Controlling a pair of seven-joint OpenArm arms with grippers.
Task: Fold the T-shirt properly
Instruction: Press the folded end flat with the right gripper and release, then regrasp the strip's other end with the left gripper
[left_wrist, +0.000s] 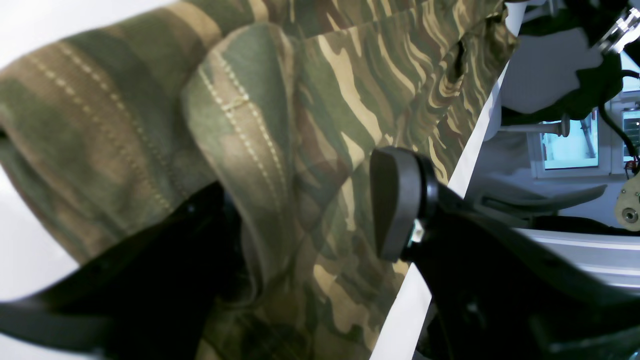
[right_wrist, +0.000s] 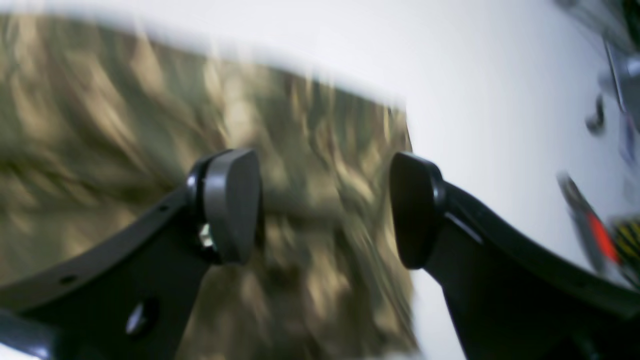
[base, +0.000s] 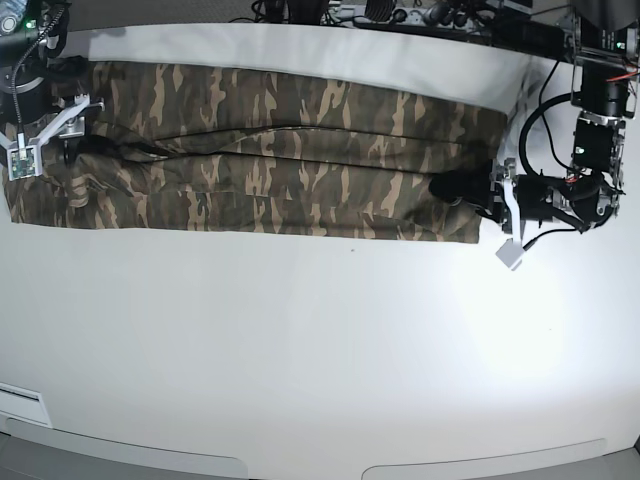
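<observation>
Right end effector (right_wrist: 325, 210) agape over T-shirt (right_wrist: 150, 150)

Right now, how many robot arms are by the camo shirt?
2. The right end effector is at one end of the T-shirt, on the base view's left; the left end effector is at the other end.

The broad white tabletop (base: 320, 340) in front of the long folded olive, brown and tan camouflage T-shirt (base: 280, 160) is left unobstructed. Passage behind is narrowed by black cables and equipment (base: 400, 14) along the far edge.
</observation>
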